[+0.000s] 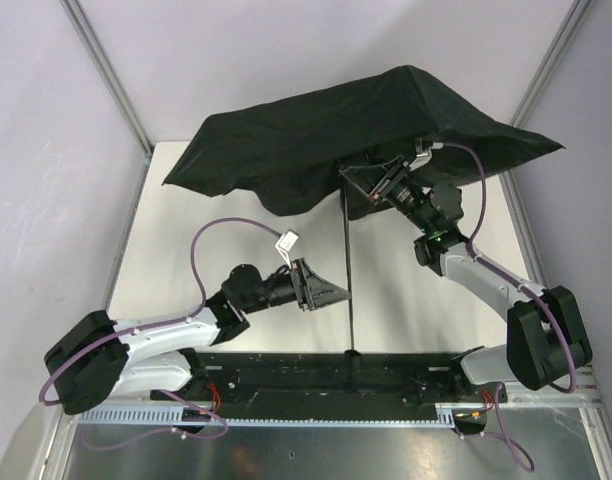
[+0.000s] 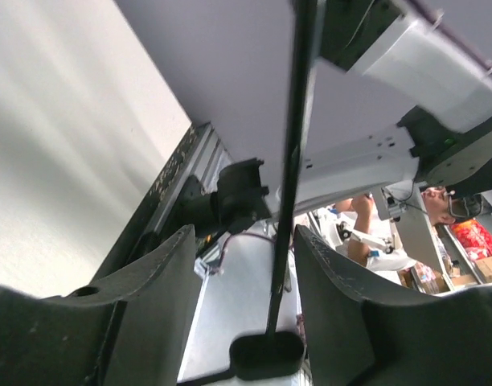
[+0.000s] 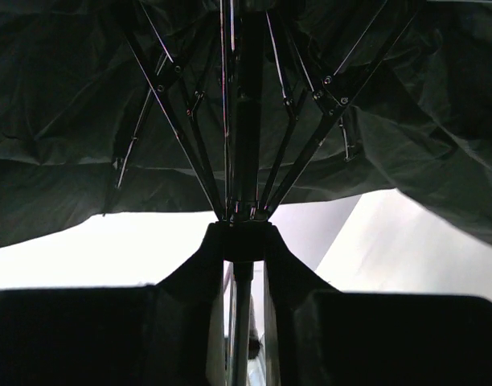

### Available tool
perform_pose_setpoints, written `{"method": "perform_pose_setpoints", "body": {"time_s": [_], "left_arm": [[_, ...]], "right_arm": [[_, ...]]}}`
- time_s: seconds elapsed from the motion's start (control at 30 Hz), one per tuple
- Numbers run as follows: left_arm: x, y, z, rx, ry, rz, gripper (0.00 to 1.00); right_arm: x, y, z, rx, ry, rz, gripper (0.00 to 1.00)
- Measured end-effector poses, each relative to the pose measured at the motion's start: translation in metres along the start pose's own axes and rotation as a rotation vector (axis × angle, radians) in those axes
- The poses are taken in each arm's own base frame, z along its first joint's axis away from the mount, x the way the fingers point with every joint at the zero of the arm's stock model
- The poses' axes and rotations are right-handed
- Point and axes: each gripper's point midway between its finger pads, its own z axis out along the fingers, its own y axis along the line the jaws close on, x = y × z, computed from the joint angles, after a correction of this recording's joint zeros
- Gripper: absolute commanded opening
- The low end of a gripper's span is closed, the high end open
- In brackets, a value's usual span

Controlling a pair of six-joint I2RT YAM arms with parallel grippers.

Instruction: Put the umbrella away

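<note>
Task item: compact black fabric umbrella (image 1: pixel 356 130), canopy spread over far edge of white table (image 1: pixel 166 250). Thin dark metal shaft (image 1: pixel 347 260) runs far-to-near; small black knob handle (image 1: pixel 354 352) at near edge. Right gripper (image 1: pixel 374 186) under canopy, clamped on runner hub (image 3: pixel 244 241). Left gripper (image 1: pixel 333 292) mid-shaft, jaws apart, gripping nothing; shaft passes untouched between fingers (image 2: pixel 161 297). Likely next: close left gripper on shaft.
</note>
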Motion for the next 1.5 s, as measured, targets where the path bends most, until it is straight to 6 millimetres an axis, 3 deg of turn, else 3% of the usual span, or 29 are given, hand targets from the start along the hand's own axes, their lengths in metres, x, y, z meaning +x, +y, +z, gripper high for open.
{"method": "perform_pose_setpoints", "body": {"time_s": [0.23,0.43,0.57,0.6,0.73,0.8,0.97,1.0,1.1,1.17,1.2,1.37,1.4,1.43,1.5], "left_arm": [[0.031,0.011,-0.002,-0.031,0.056,-0.023,0.63],[0.048,0.011,0.014,-0.037,0.116,-0.030,0.61],[0.048,0.009,0.026,-0.030,0.130,-0.026,0.13],[0.047,0.007,0.029,-0.024,0.131,-0.020,0.06],[0.040,0.004,0.029,0.003,0.136,0.022,0.00],[0.033,0.014,0.023,-0.012,0.158,0.018,0.00],[0.027,0.028,0.010,-0.021,0.240,0.044,0.00],[0.017,0.026,0.014,-0.017,0.216,0.057,0.00],[-0.049,0.012,0.034,-0.023,0.049,0.075,0.00],[-0.079,0.026,0.032,-0.082,-0.048,0.057,0.00],[-0.085,0.029,0.030,-0.095,-0.069,0.053,0.00],[-0.084,0.027,0.032,-0.092,-0.076,0.042,0.00],[-0.083,0.024,0.033,-0.084,-0.073,0.044,0.06],[-0.080,0.022,0.034,-0.077,-0.069,0.044,0.18],[-0.072,0.018,0.035,-0.061,-0.058,0.047,0.52]], "right_arm": [[-0.028,0.012,0.005,-0.033,-0.031,-0.031,0.00],[-0.041,0.019,0.006,-0.052,-0.058,-0.052,0.00],[-0.041,0.019,0.006,-0.051,-0.057,-0.053,0.00],[-0.041,0.019,0.006,-0.050,-0.056,-0.057,0.00],[-0.041,0.008,0.007,-0.002,-0.055,-0.097,0.00],[-0.042,-0.001,0.006,0.057,-0.071,-0.140,0.00],[-0.033,0.000,-0.009,0.103,-0.163,-0.218,0.00],[-0.017,-0.003,-0.015,0.094,-0.136,-0.205,0.00],[0.057,-0.022,-0.032,0.084,0.022,-0.106,0.00],[0.088,-0.028,-0.041,0.079,0.103,-0.071,0.00],[0.096,-0.031,-0.044,0.080,0.125,-0.060,0.00],[0.092,-0.029,-0.048,0.071,0.121,-0.063,0.00],[0.089,-0.028,-0.049,0.063,0.121,-0.062,0.00],[0.086,-0.026,-0.050,0.052,0.122,-0.062,0.00],[0.081,-0.023,-0.051,0.033,0.123,-0.062,0.00]]}}
